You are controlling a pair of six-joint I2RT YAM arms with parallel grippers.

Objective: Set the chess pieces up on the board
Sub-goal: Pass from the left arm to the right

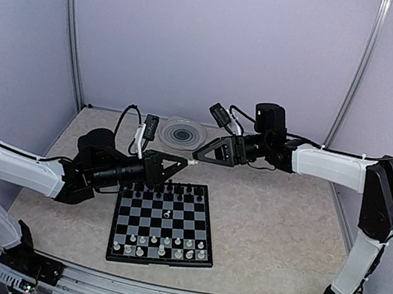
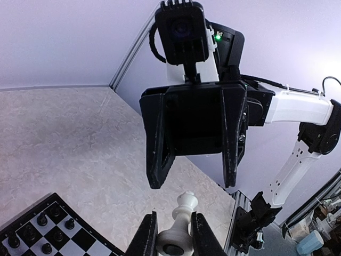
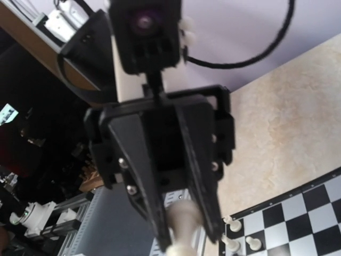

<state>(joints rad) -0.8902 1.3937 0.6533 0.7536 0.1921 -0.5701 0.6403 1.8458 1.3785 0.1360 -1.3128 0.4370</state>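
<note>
**Cream piece pinched in mid-air between two arms, above the board's far edge**

The left tool is pressed onto a cream chess piece. It grips low, just above the foot, so the hollow underside faces back at its own wrist and the crowned head points outward. Directly opposite, almost nose to nose, the right tool has its jaws about half open with nothing between them. The piece's head sits just short of its fingertips, and from here I cannot tell whether anything touches.

Both tools hang above the far edge of the board, which lies flat on the counter. Cream men fill much of the near two rows and black men line the far row. A clear ridged plate sits beyond the board, near the back wall.

The piece looks like light, hard, smooth plastic: stiff enough not to give under the jaws, and slick enough to twist or pop out of a glancing pinch. It is narrow at the stem and widest at its foot. I'd judge the stem, just under the head, the better place to hold it, leaving the foot free to meet a square squarely. As held now, with the foot turned into the left tool, it seems poorly placed for standing upright.
</note>
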